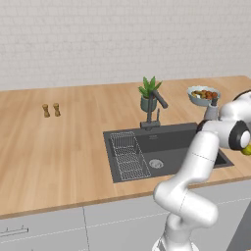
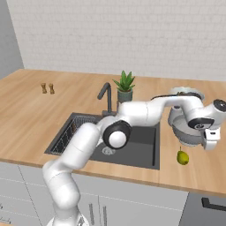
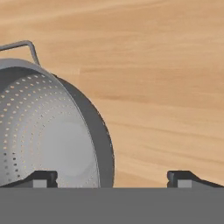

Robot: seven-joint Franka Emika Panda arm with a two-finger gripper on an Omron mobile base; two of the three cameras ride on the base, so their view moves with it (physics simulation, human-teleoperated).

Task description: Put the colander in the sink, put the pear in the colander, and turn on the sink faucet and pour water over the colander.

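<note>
The silvery perforated colander [image 3: 48, 131] stands on the wooden counter right of the sink [image 1: 171, 142], partly behind my hand in the right base view [image 2: 182, 132]. My gripper [image 3: 113, 179] hangs open over its rim: one fingertip [image 3: 41, 178] is on the bowl side, the other [image 3: 183, 178] over bare counter, holding nothing. The small yellow-green pear [image 2: 182, 157] lies on the counter in front of the colander, near the front edge. The dark faucet [image 1: 156, 100] rises behind the sink with its spout angled over the basin.
A wire rack [image 1: 128, 156] fills the sink's left part. A potted plant [image 1: 148, 93] stands behind the faucet and a fruit bowl [image 1: 203, 95] sits at the back right. Two small shakers [image 1: 51, 110] stand far left.
</note>
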